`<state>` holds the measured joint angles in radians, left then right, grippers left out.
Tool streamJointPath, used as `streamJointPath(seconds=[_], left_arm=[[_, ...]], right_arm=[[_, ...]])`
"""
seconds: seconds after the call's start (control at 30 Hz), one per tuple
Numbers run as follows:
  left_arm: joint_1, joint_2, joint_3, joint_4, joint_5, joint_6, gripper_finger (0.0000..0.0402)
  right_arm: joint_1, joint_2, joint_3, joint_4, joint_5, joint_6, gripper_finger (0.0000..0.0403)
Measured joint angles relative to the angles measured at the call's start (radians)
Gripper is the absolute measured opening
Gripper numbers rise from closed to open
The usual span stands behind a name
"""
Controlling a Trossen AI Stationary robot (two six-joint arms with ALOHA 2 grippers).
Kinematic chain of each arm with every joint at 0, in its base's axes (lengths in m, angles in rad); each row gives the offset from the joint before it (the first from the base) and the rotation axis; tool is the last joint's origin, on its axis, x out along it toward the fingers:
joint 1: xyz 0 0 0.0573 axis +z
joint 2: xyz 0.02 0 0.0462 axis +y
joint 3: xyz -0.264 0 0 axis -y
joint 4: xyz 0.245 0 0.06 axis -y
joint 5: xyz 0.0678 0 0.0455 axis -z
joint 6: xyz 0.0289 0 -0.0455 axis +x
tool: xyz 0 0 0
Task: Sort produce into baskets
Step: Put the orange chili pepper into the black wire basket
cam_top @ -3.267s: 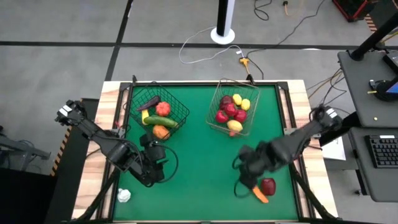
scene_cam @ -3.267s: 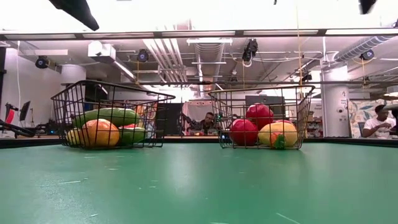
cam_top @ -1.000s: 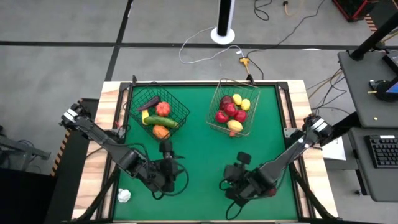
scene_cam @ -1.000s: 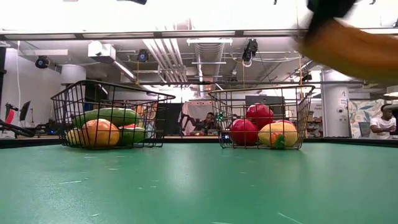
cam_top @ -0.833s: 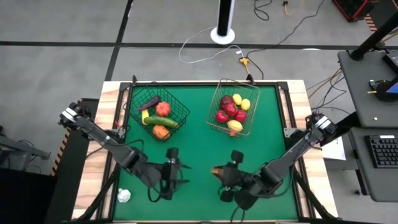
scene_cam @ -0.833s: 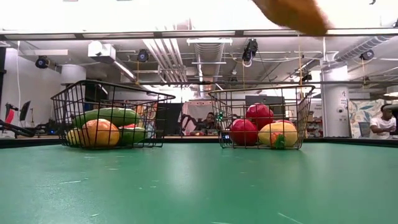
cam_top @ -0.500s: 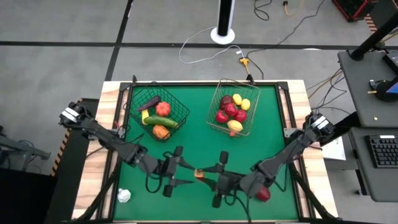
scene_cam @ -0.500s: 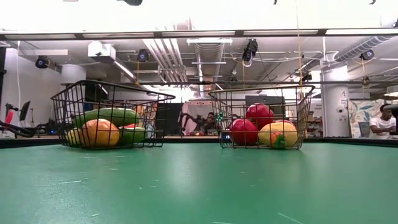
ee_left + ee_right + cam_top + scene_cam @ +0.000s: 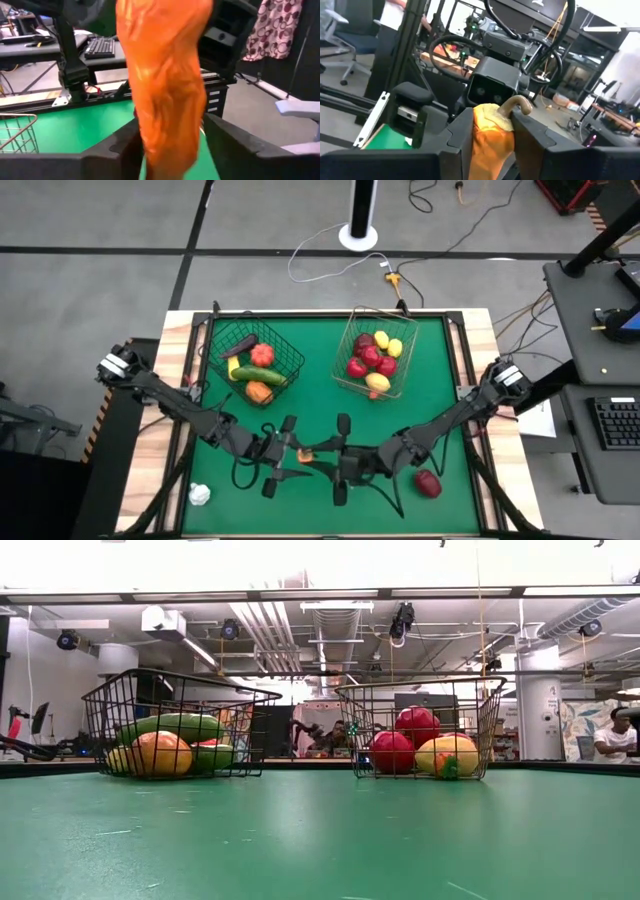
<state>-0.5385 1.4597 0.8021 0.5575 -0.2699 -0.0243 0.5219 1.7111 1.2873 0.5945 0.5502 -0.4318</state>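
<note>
An orange carrot (image 9: 311,454) with a brown stem hangs in mid-air over the table's near middle, between my two grippers. My left gripper (image 9: 298,448) comes at it from the left and my right gripper (image 9: 324,460) from the right, and both are shut on it. Of the baskets, the dark wire one (image 9: 256,360) at the far left holds vegetables, and the pale wire one (image 9: 373,358) at the far right holds red and yellow fruit. A red apple (image 9: 428,483) lies on the mat near the front right. My left gripper (image 9: 170,145) has the carrot's narrower end (image 9: 150,145) pinched between its two fingers. They reach in level from the table's left, along the carrot. The carrot is clear of the table. My right gripper (image 9: 492,135) pinches the carrot's stem end (image 9: 487,127) between its two fingers, the curled brown stem (image 9: 517,102) standing just past them. The fingers come level from the table's right, along the carrot, which is clear of the table.
A small white thing (image 9: 200,495) lies on the green mat at the front left. The green mat (image 9: 320,405) between the baskets and the grippers is bare. Black rails run along both sides of the table.
My right gripper has carried the carrot, lifted clear, from the front right toward the table's left. My left gripper has moved toward the right and met it, so the carrot now sits between both. The red apple has stayed on the mat.
</note>
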Motion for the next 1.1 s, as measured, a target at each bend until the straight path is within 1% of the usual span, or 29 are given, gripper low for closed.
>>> streamJointPath(seconds=[0.07, 0.2, 0.23, 0.33, 0.4, 0.5, 0.57, 0.63, 0.73, 0.8, 0.9, 0.97, 1.03, 1.1], left_arm=[[0.000, 0.000, 0.000, -0.001, 0.000, 0.001, 0.0151], [0.000, 0.000, -0.002, -0.012, 0.000, 0.001, 0.0060], [0.000, -0.001, -0.002, -0.017, 0.000, 0.001, 0.0051], [0.000, -0.007, -0.002, -0.035, -0.004, -0.007, 0.0051], [0.001, -0.022, -0.002, -0.056, -0.032, -0.017, 0.0051], [0.000, -0.055, -0.002, -0.152, -0.133, -0.051, 0.0063], [-0.001, -0.090, 0.011, -0.285, -0.250, -0.091, 0.0070], [0.004, -0.131, 0.048, -0.462, -0.390, -0.154, 0.0071], [0.023, -0.190, 0.125, -0.795, -0.583, -0.293, 0.0070], [0.052, -0.218, 0.182, -1.041, -0.651, -0.402, 0.0067], [0.130, -0.250, 0.253, -1.346, -0.662, -0.546, 0.0062], [0.204, -0.263, 0.279, -1.502, -0.656, -0.622, 0.0061], [0.288, -0.276, 0.292, -1.607, -0.629, -0.680, 0.0061], [0.389, -0.287, 0.293, -1.660, -0.555, -0.693, 0.0062]], right_arm=[[-0.003, 0.000, 0.000, 0.001, -0.004, 0.025, 0.0118], [-0.003, -0.001, 0.000, -0.001, -0.007, 0.057, 0.0167], [-0.003, -0.003, 0.000, -0.010, -0.003, 0.065, 0.0181], [-0.003, -0.016, 0.000, -0.025, 0.046, 0.077, 0.0220], [0.000, -0.034, 0.000, -0.032, 0.116, 0.082, 0.0243], [0.008, -0.078, 0.000, -0.090, 0.240, 0.111, 0.0272], [0.009, -0.113, 0.001, -0.168, 0.317, 0.167, 0.0287], [0.008, -0.140, 0.001, -0.275, 0.371, 0.264, 0.0299], [0.003, -0.171, 0.001, -0.441, 0.398, 0.423, 0.0311], [-0.002, -0.185, 0.001, -0.519, 0.402, 0.508, 0.0317], [-0.006, -0.188, 0.001, -0.587, 0.404, 0.589, 0.0322], [-0.006, -0.181, 0.001, -0.612, 0.403, 0.621, 0.0322], [-0.006, -0.174, 0.001, -0.622, 0.403, 0.637, 0.0320], [-0.006, -0.172, 0.000, -0.625, 0.400, 0.641, 0.0318]])
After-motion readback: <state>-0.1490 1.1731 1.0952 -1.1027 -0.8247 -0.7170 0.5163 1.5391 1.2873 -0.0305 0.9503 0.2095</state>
